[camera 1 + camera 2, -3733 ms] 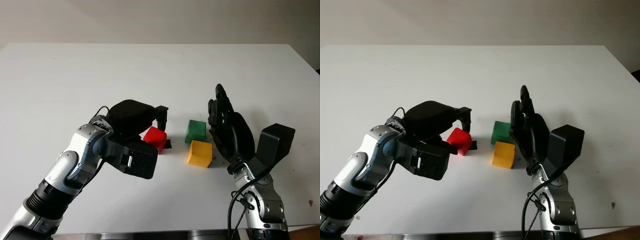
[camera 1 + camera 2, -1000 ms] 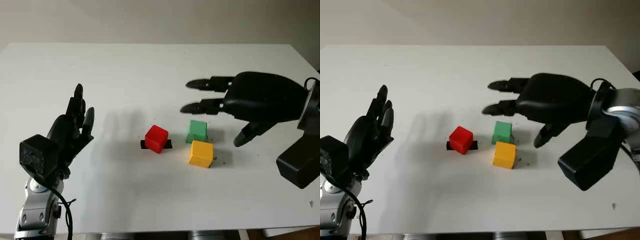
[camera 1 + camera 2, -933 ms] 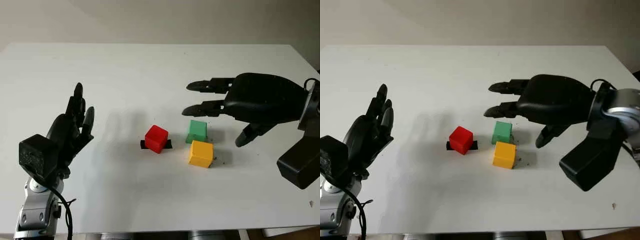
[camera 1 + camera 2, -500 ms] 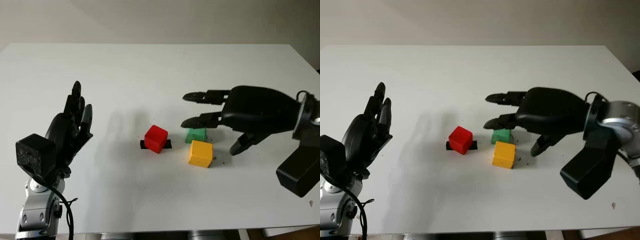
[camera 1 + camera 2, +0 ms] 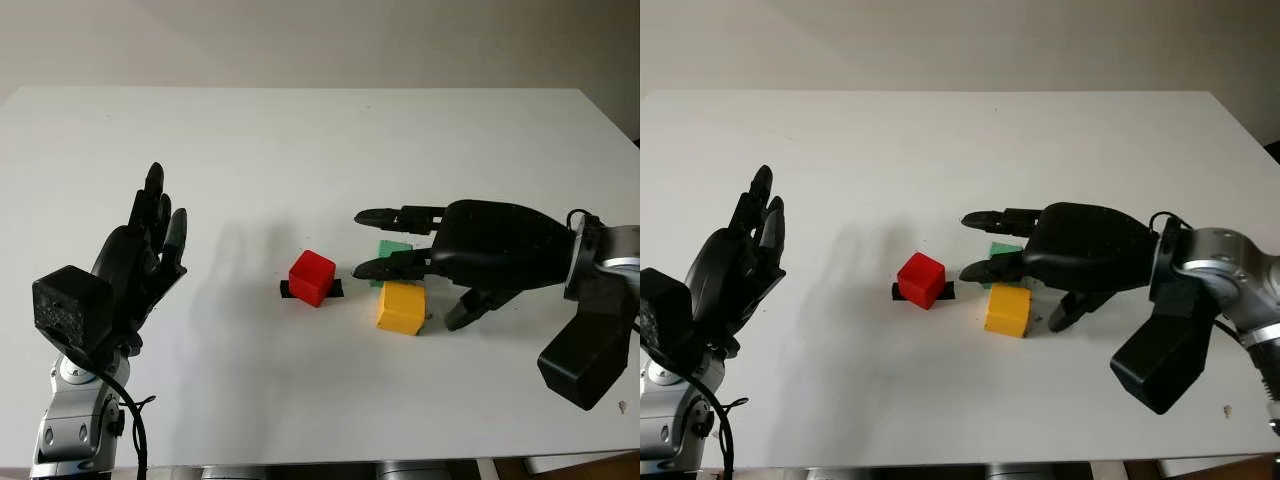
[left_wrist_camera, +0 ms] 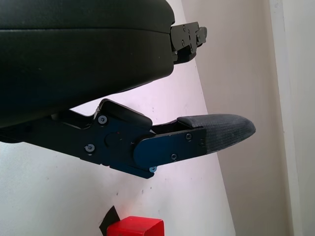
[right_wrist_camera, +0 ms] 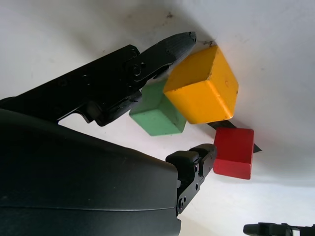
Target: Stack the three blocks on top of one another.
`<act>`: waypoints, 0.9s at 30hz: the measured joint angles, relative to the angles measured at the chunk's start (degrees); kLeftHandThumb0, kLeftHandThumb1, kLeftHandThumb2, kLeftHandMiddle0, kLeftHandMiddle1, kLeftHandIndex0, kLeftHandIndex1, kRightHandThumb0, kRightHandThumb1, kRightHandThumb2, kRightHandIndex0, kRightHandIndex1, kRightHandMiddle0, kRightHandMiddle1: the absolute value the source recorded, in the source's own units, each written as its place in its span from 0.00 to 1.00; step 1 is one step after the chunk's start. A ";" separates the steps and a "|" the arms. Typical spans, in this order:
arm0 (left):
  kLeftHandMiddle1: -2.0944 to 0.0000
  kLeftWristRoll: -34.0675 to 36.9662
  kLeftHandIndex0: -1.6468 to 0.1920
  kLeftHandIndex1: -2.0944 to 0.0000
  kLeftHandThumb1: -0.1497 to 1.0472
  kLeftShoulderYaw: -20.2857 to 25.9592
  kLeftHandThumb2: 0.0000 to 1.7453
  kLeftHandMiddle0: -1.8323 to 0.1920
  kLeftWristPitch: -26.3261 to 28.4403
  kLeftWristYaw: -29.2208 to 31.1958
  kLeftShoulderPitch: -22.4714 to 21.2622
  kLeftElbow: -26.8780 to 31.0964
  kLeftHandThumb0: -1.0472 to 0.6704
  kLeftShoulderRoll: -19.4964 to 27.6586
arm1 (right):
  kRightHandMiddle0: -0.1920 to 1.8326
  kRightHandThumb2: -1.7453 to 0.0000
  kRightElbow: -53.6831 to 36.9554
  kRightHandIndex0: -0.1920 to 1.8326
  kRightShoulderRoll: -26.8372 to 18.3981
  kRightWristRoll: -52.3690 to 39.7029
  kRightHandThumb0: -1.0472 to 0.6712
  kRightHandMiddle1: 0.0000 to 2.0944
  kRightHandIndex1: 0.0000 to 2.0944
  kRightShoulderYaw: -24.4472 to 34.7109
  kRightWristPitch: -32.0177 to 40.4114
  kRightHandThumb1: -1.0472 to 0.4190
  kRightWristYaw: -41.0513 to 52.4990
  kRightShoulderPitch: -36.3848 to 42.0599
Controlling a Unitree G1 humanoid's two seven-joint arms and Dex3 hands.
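Three blocks sit mid-table. The red block (image 5: 312,277) rests on a black tape mark (image 5: 337,288). To its right the yellow block (image 5: 402,307) stands just in front of the green block (image 5: 390,249). My right hand (image 5: 405,282) is open and low over that pair. Its fingers (image 5: 385,215) reach across the green block, hiding most of it, and its thumb (image 5: 465,312) hangs right of the yellow block. In the right wrist view the thumb (image 7: 167,49) lies close beside the yellow block (image 7: 204,88), next to the green block (image 7: 156,115). My left hand (image 5: 145,245) is open, raised at the left.
The white table (image 5: 300,150) stretches wide behind and left of the blocks. Its front edge (image 5: 300,465) runs along the bottom of the eye views. The red block (image 6: 135,227) appears beneath my left hand's finger (image 6: 216,130) in the left wrist view.
My right hand has dropped and slid left toward the blocks, and now covers most of the green block. The left hand, earlier around the red block, has risen and moved away to the left.
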State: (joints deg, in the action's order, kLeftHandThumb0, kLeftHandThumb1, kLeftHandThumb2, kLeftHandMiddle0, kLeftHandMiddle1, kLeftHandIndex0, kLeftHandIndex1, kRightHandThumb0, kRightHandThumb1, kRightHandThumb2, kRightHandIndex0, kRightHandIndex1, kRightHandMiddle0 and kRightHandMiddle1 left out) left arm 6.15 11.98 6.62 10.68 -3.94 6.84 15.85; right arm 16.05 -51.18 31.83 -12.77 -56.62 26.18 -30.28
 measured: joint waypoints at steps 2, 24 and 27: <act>0.98 0.14 1.00 0.98 1.00 0.00 0.33 0.99 -0.01 0.14 0.02 0.00 0.16 -0.04 | 0.31 0.96 1.06 0.10 0.39 1.15 0.31 0.05 0.02 -0.24 -1.39 0.15 -1.68 -0.05; 0.97 -0.02 0.99 0.98 1.00 -0.19 0.34 0.99 -1.38 -0.23 1.20 0.20 0.17 -1.27 | 0.50 0.97 6.80 0.20 1.23 19.49 0.39 0.16 0.05 -1.17 -8.57 0.13 -25.69 -2.79; 0.97 -0.51 0.99 0.97 1.00 -0.25 0.34 0.98 -1.36 -0.51 1.36 0.39 0.17 -1.26 | 0.52 0.97 7.58 0.22 1.25 19.75 0.38 0.27 0.05 -1.76 -8.73 0.14 -27.24 -3.24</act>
State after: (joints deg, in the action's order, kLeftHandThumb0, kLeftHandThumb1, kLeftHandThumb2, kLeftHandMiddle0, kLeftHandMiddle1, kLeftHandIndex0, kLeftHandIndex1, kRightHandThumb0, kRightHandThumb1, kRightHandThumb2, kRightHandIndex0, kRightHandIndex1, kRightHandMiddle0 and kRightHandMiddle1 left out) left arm 5.64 11.73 5.25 10.17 -2.58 7.24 14.58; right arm 23.63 -49.93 51.58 -14.53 -65.35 -1.07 -33.52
